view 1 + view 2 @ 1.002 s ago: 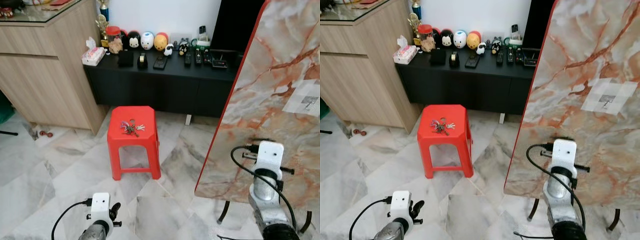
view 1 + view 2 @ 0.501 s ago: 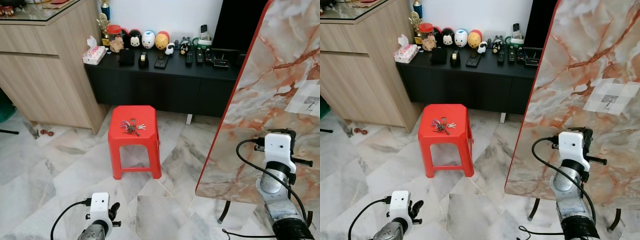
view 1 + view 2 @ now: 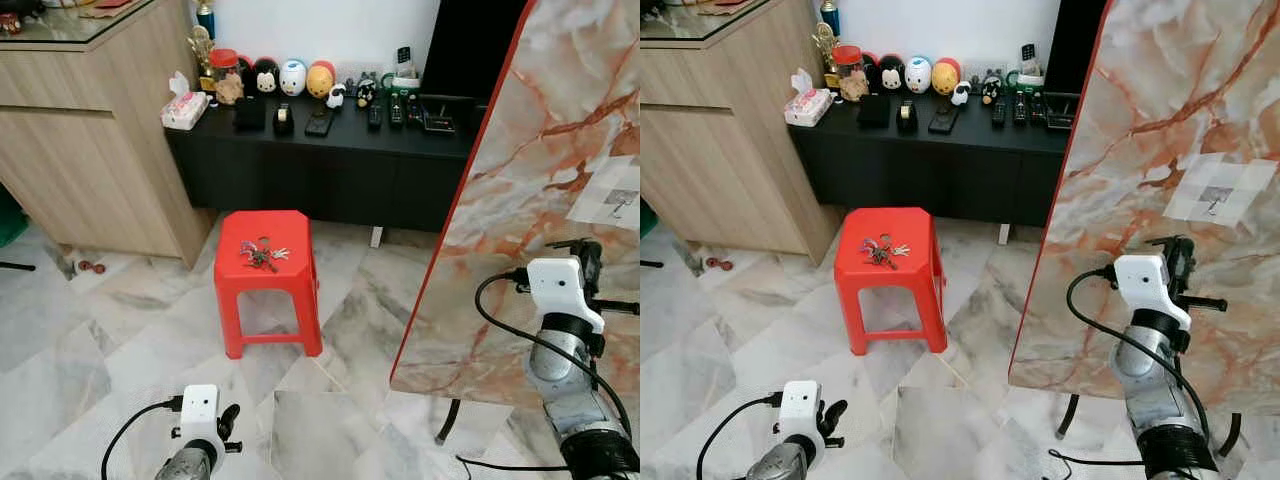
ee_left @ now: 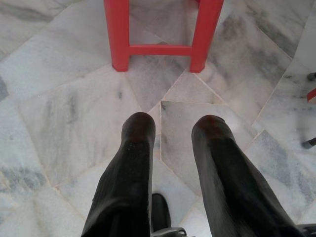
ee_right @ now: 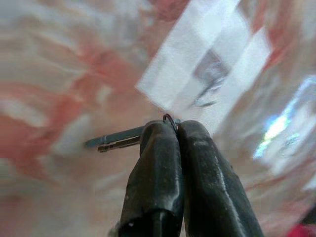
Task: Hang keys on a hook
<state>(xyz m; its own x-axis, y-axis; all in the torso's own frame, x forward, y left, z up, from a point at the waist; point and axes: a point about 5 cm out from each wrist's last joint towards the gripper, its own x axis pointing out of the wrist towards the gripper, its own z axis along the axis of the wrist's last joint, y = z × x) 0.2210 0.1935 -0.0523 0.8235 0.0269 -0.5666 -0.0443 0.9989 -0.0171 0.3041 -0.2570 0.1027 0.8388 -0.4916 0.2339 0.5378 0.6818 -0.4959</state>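
My right gripper is shut on a thin key ring, and a dark key sticks out sideways from it. It is raised in front of the tilted marble board, a little below the white patch carrying a small metal hook. In the right wrist view the hook is blurred, close beyond the fingertips. A bunch of keys with coloured tags lies on the red stool. My left gripper hangs open low over the floor, short of the stool's legs.
A black low cabinet with toys, remotes and a tissue box runs along the back wall. A wooden counter stands at the left. The marble board's stand legs rest on the tiled floor at the right.
My right arm has risen and swung to the right, nearer the white patch with the hook. The left arm and the keys on the stool have stayed put.
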